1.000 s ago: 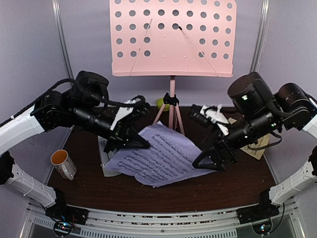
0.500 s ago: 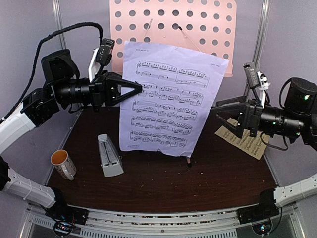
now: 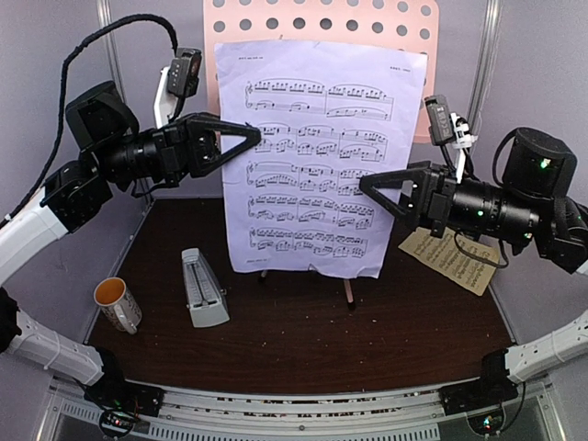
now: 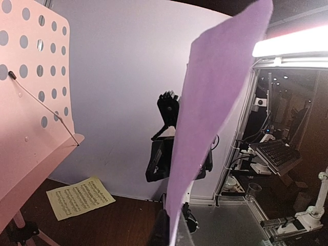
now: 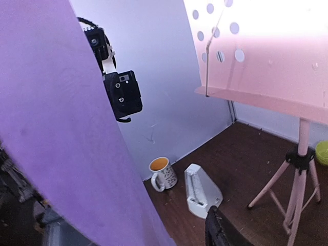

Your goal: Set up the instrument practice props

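Note:
The lavender sheet-music page (image 3: 312, 156) hangs upright in front of the pink stand's perforated desk (image 3: 322, 14). My left gripper (image 3: 255, 140) is shut on the page's left edge; in the left wrist view both fingers (image 4: 165, 230) press against the page (image 4: 215, 102). My right gripper (image 3: 366, 184) straddles the right edge. In the right wrist view one finger (image 5: 215, 228) stands apart from the page (image 5: 61, 128), and the other is hidden behind it. The grey metronome (image 3: 204, 289) stands at front left. The pale-yellow page (image 3: 455, 259) lies flat at the right.
A white mug with an orange inside (image 3: 118, 303) stands at the table's left edge beside the metronome. The stand's tripod legs (image 5: 300, 174) rest at the back centre, with a lime-green bowl (image 5: 323, 152) behind them. Grey walls close in the left, back and right.
The lavender page went from being held tilted, lower above the table, to hanging high before the stand. My right gripper came in to the page's right edge and its jaws narrowed.

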Controlling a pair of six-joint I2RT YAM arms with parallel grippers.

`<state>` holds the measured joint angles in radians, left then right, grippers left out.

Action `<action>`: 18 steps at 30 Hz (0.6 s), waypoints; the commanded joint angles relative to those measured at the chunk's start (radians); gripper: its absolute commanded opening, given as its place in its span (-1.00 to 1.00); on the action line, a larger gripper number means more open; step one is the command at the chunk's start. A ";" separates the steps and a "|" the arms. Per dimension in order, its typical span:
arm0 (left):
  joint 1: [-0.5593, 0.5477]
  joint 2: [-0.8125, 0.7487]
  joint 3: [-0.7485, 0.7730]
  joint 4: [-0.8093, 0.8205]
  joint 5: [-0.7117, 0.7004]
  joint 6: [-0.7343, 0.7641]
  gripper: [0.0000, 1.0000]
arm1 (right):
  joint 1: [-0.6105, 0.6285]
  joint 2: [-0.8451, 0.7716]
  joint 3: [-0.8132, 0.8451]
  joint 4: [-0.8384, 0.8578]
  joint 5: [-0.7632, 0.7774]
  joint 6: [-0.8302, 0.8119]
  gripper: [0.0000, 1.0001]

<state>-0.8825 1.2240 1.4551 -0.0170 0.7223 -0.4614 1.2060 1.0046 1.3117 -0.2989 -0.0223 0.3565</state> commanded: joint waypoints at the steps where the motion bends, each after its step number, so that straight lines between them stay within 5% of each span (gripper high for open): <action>1: 0.005 0.000 0.004 0.062 0.002 -0.032 -1.00 | 0.003 -0.015 0.048 0.028 0.007 -0.005 -0.29; 6: 0.005 0.025 0.043 0.031 -0.017 -0.033 -1.00 | 0.003 -0.003 0.099 -0.016 0.021 0.016 -0.96; 10: 0.005 0.045 0.068 0.014 -0.046 -0.039 -0.98 | 0.003 0.013 0.158 -0.070 0.039 0.012 -1.00; 14: 0.005 0.029 0.083 -0.053 -0.165 0.013 -0.24 | 0.001 0.005 0.211 -0.137 0.108 0.003 -1.00; 18: 0.005 0.017 0.126 -0.150 -0.303 0.103 0.14 | -0.002 -0.002 0.277 -0.207 0.184 -0.013 -1.00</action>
<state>-0.8825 1.2678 1.5177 -0.0963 0.5758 -0.4446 1.2064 1.0187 1.5181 -0.4244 0.0589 0.3656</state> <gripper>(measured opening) 0.508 0.010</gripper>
